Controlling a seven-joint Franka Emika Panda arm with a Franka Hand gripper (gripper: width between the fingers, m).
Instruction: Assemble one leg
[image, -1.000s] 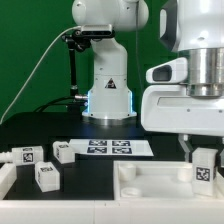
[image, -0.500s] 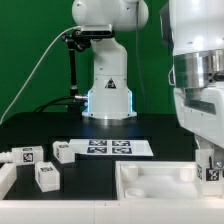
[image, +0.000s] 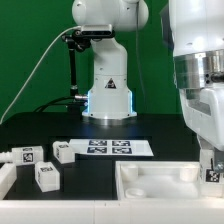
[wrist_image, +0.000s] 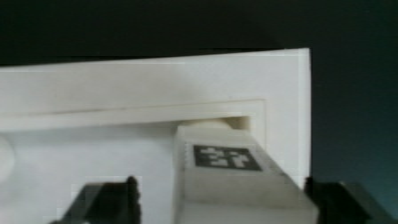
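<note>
Black desk under a green backdrop: the gripper (wrist_image: 210, 200), jaws wide either side of a tagged white leg (wrist_image: 235, 168) without touching it, hangs over the tabletop (image: 155, 178) at the near edge, three more legs (image: 46, 175) nearby, tag marks unreadable.

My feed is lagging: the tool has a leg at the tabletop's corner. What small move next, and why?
Probably turn the open tool back around the leg for a new grip. In the wrist view the leg sits between the fingers at the corner of the white tabletop, apparently not yet seated.
</note>
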